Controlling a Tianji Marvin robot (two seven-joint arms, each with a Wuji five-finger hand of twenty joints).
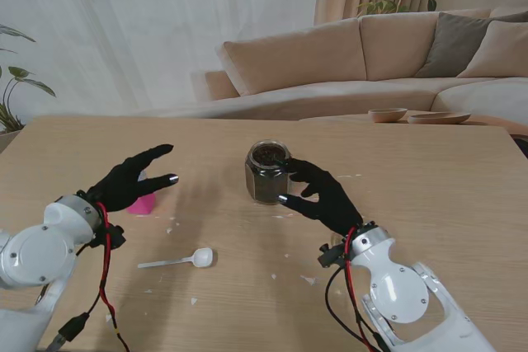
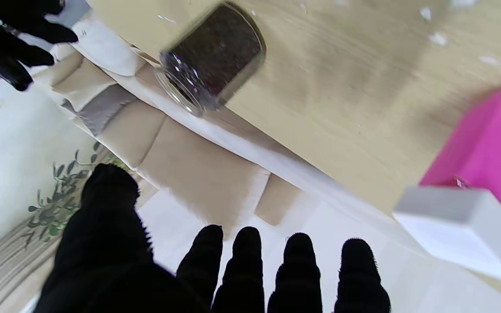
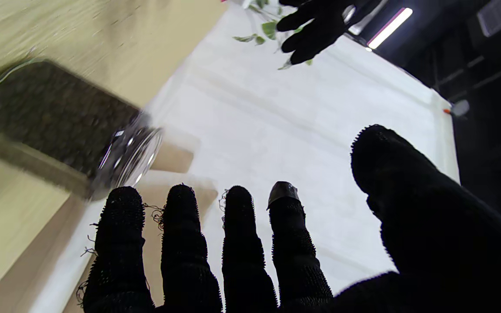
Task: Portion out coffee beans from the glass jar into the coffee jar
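**Reach for the spoon**

Worktop (image 1: 429, 171) first: jar (image 1: 267, 172) of beans stands mid-centre, lid off. Right hand (image 1: 323, 195) beside it, fingers spread, grasping nothing; left hand (image 1: 130, 180) likewise released. Spoon (image 1: 177, 260) untouched. Next, I reckon: grip the spoon.

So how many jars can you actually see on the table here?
1: a glass jar of coffee beans mid-table, beside the right hand. The pink object under the left hand may hide something.

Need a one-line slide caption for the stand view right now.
Right hand open beside the bean-filled glass jar; left hand open over a pink object.
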